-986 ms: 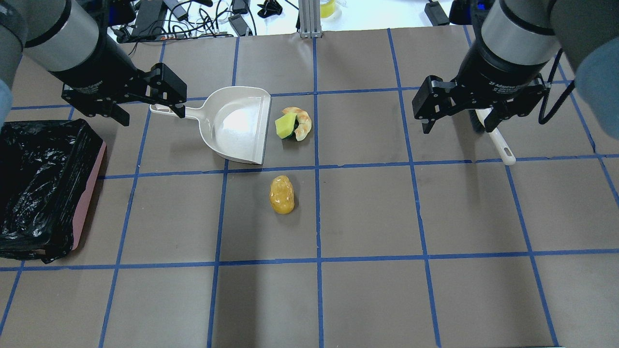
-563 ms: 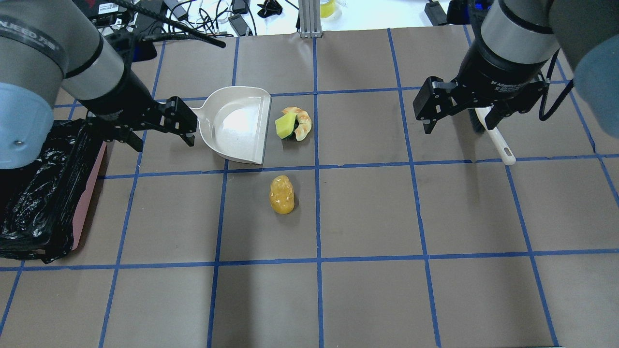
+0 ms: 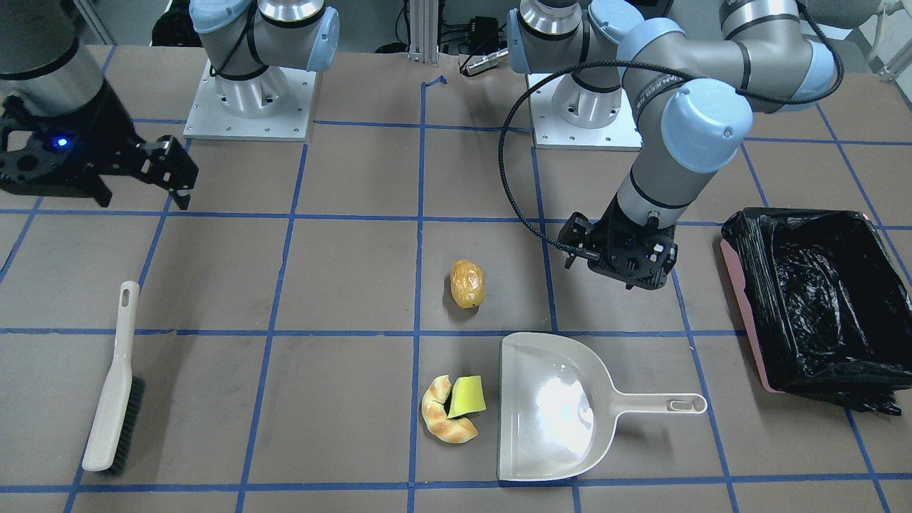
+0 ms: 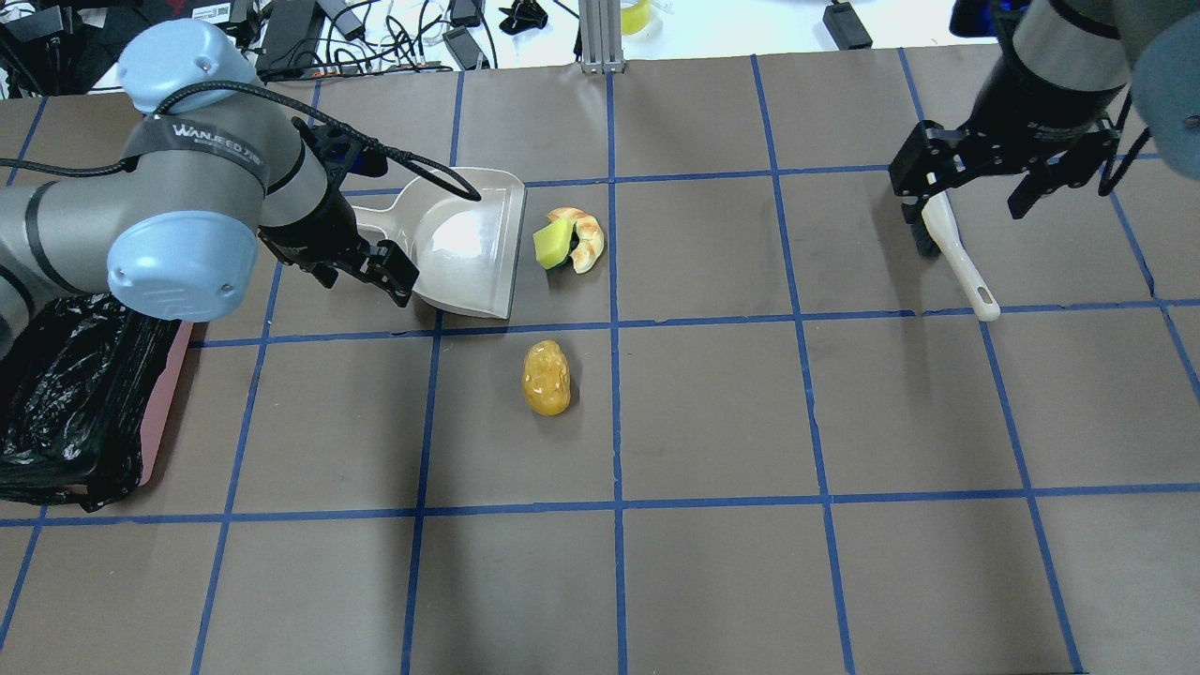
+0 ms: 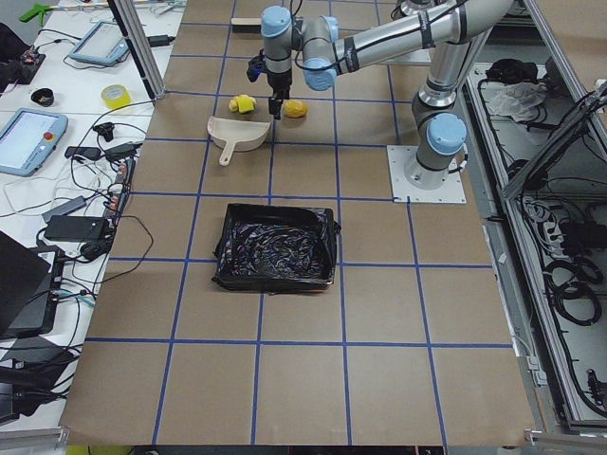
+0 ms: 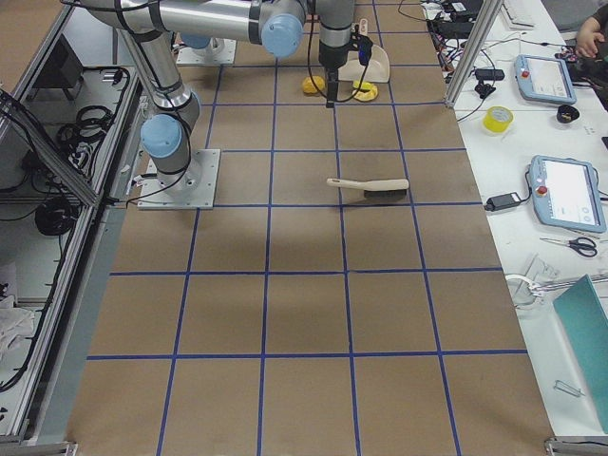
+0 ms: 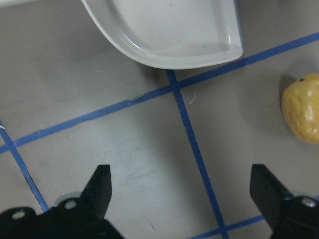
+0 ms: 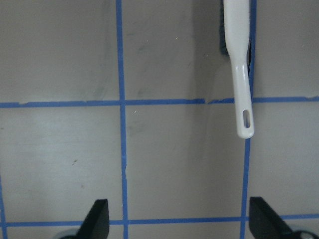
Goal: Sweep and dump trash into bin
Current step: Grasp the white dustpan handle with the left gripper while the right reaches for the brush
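The potato-like lump [image 4: 547, 378] lies mid-table. The bread crescent [image 4: 589, 242] and yellow-green wedge [image 4: 553, 244] touch each other just off the open mouth of the beige dustpan [image 4: 464, 244], which is empty. The bin [image 4: 75, 394], pink with a black bag, stands at the left edge. My left gripper [image 4: 380, 270] is open and empty, above the table beside the dustpan's near left corner; its wrist view shows the pan's rim [image 7: 169, 30] and the lump [image 7: 301, 107]. My right gripper [image 4: 970, 187] is open and empty over the brush [image 4: 956, 258].
The brush lies flat, its handle [image 8: 239, 64] pointing toward the robot. Cables and devices lie beyond the table's far edge [image 4: 375, 37]. Both arm bases [image 3: 249, 100] stand on the robot's side of the table.
My left arm has swung from the dustpan's handle end toward the robot and to the right, along the pan's near side. My right gripper has moved right and farther back. Both stay open.
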`<state>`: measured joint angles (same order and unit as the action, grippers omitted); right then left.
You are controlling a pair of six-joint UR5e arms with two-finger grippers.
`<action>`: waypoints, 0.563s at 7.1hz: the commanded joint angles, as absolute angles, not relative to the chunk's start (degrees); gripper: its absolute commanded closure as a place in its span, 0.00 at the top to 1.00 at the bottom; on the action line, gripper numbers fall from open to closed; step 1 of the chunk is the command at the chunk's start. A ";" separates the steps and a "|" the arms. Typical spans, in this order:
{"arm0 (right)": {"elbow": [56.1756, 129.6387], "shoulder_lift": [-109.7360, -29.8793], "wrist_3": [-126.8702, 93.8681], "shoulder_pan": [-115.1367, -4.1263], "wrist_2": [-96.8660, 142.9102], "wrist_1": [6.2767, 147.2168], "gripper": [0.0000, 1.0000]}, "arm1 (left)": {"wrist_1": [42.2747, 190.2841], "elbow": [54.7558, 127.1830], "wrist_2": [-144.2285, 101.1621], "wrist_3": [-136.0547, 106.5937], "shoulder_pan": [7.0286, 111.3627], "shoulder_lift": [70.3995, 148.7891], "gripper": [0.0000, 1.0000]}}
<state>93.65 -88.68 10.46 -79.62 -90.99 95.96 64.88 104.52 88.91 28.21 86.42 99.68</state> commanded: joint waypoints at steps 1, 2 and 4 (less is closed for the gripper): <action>93.69 -82.73 16.95 -75.86 -91.14 103.94 1.00 | 60.03 99.44 90.70 57.42 85.17 106.94 1.00; 94.56 -79.66 20.44 -74.37 -91.06 108.32 1.00 | 59.94 97.32 90.79 67.83 85.17 108.88 1.00; 99.72 -75.51 22.22 -73.83 -91.32 118.18 1.00 | 58.63 94.23 90.88 94.80 83.60 113.18 1.00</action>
